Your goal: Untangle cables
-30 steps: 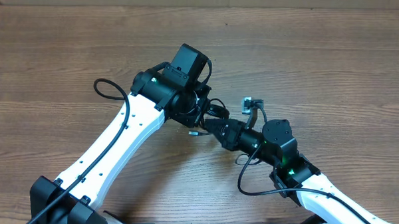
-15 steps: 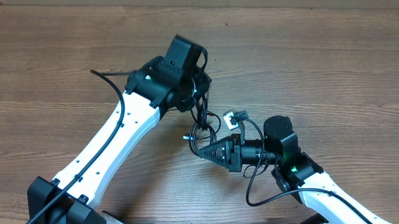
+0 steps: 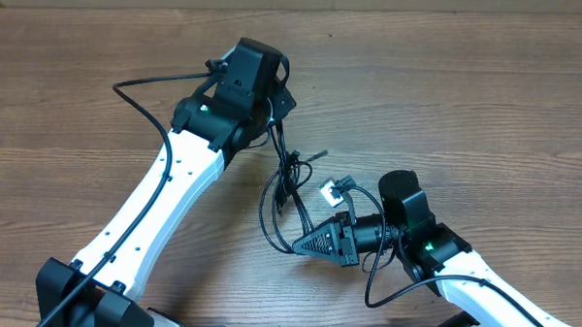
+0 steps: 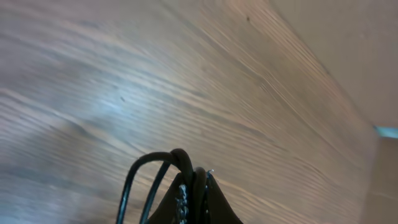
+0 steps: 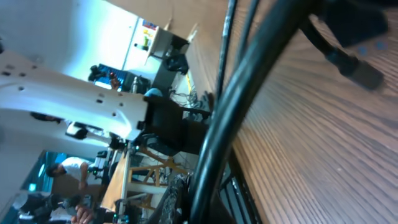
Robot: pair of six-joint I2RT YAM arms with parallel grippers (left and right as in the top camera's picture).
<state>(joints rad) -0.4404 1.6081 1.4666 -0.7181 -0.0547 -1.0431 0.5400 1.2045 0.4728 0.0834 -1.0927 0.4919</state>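
The cables (image 3: 288,181) are thin black wires stretched between my two grippers over the wooden table (image 3: 487,102). My left gripper (image 3: 274,107) is shut on their upper end; the left wrist view shows cable loops (image 4: 158,171) pinched between its fingers (image 4: 194,193). My right gripper (image 3: 303,246) is shut on the lower end, with a thick-looking black cable (image 5: 249,74) running across the right wrist view. A small dark plug end (image 3: 333,191) lies beside the strands, and a dark plug (image 5: 348,59) shows in the right wrist view.
Thicker black arm cables (image 3: 374,283) loop off the left arm (image 3: 138,90) and the right arm. The table's far edge (image 3: 374,6) runs along the top.
My left gripper has moved up and left, my right gripper down. The bundle, bunched tight between them before, is now drawn out into long strands.
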